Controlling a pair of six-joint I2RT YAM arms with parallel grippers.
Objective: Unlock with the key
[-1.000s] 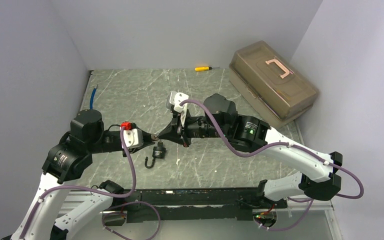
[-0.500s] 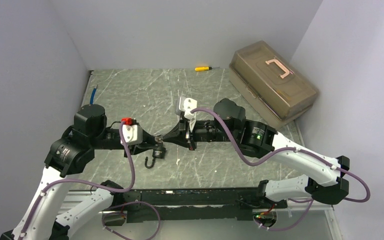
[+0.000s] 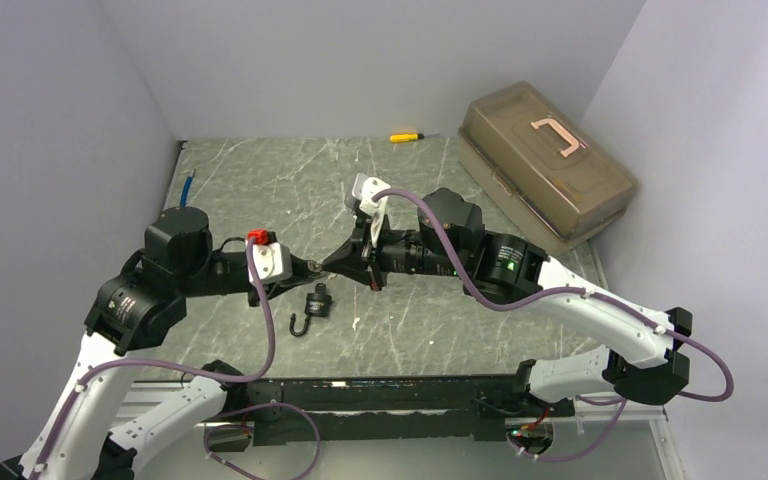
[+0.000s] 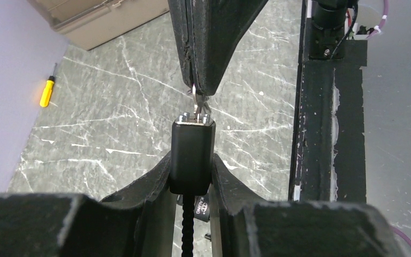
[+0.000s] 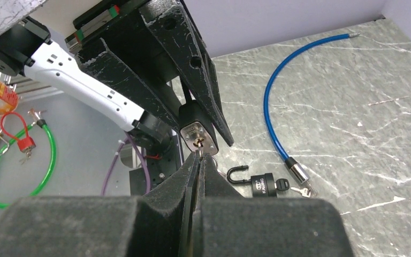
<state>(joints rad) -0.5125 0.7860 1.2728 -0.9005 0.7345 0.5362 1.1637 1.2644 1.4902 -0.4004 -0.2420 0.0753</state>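
My left gripper [image 4: 191, 172] is shut on a black lock body [image 4: 192, 152], its ribbed black cable running back between the fingers. The lock's metal face [image 5: 198, 137] points at my right gripper [image 5: 199, 159]. That gripper is shut on a small metal key [image 4: 197, 103] whose tip sits in the keyhole. In the top view the left gripper [image 3: 307, 266] and right gripper [image 3: 327, 266] meet tip to tip above the table, and the lock is almost hidden between them.
A black padlock [image 3: 316, 304] with an open shackle and a key in it lies just below the grippers. A blue cable [image 5: 276, 101] lies at the back left, a yellow screwdriver [image 3: 405, 137] at the back, a brown toolbox [image 3: 545, 165] at the back right.
The right wrist has rolled back and forth with the key at the lock. The left arm has barely moved. Both grips are unchanged.
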